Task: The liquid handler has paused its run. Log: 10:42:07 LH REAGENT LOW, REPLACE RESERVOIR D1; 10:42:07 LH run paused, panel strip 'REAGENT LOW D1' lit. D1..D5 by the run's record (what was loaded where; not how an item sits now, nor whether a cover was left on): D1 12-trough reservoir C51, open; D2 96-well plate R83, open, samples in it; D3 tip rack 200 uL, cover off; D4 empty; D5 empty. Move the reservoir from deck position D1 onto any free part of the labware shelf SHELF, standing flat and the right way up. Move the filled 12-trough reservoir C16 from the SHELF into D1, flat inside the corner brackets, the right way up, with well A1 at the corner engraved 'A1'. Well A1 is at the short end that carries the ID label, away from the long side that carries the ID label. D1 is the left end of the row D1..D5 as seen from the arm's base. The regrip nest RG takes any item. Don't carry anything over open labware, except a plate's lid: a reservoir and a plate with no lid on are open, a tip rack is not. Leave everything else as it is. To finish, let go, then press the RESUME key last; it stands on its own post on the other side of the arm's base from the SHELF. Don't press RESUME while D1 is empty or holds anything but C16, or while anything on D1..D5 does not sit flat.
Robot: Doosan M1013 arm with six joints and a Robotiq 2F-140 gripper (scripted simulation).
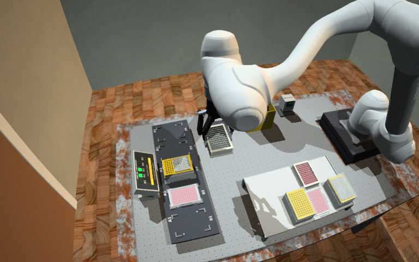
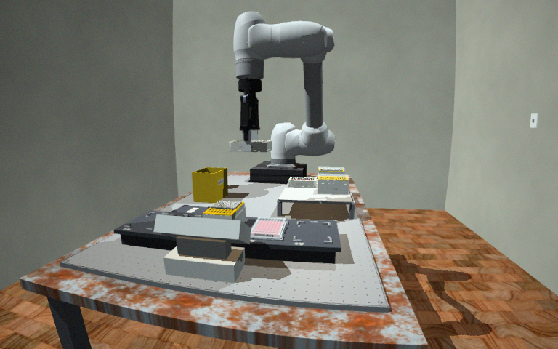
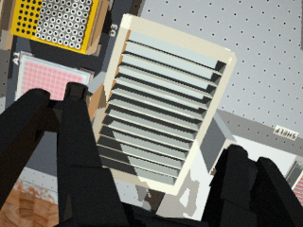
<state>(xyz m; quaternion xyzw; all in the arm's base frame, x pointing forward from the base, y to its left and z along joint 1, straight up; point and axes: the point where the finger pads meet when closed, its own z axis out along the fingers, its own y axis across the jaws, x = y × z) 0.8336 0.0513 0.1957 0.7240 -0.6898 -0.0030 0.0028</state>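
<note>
Nearest the exterior camera stood the status panel [image 1: 138, 172], and just behind it the dark deck [image 2: 317, 242]. On the deck an open pink 96-well plate [image 2: 269, 227] sat beside a yellow tip rack [image 2: 224, 209]. The D1 brackets [image 1: 192, 222] at the end of the row held nothing.

Past the deck were a yellow bin [image 2: 208, 184] and the white labware shelf [image 2: 304, 193], with plates and tip racks at its far end.

Farther back, high above the table, the gripper [image 2: 248, 133] pointed straight down. It was clamped at a middling width on a 12-trough reservoir [image 3: 166, 101], which hung level in the air between the deck's far end and the bin. It hung over perforated table top, not over the open plate. The black fingers pressed the two long walls, at about the middle. The ID label could not be read from any view, so whether this was C16 or C51 stayed uncertain.

The reservoir looked like stiff moulded plastic, light in itself. Its open troughs may have held liquid, so it would probably slosh or spill if tilted or jolted. The smooth long walls were the sensible place to hold it. Were the grip off-centre, the free end might sag or slip.

Behind everything, the arm rose from its black base [image 2: 256, 177].
</note>
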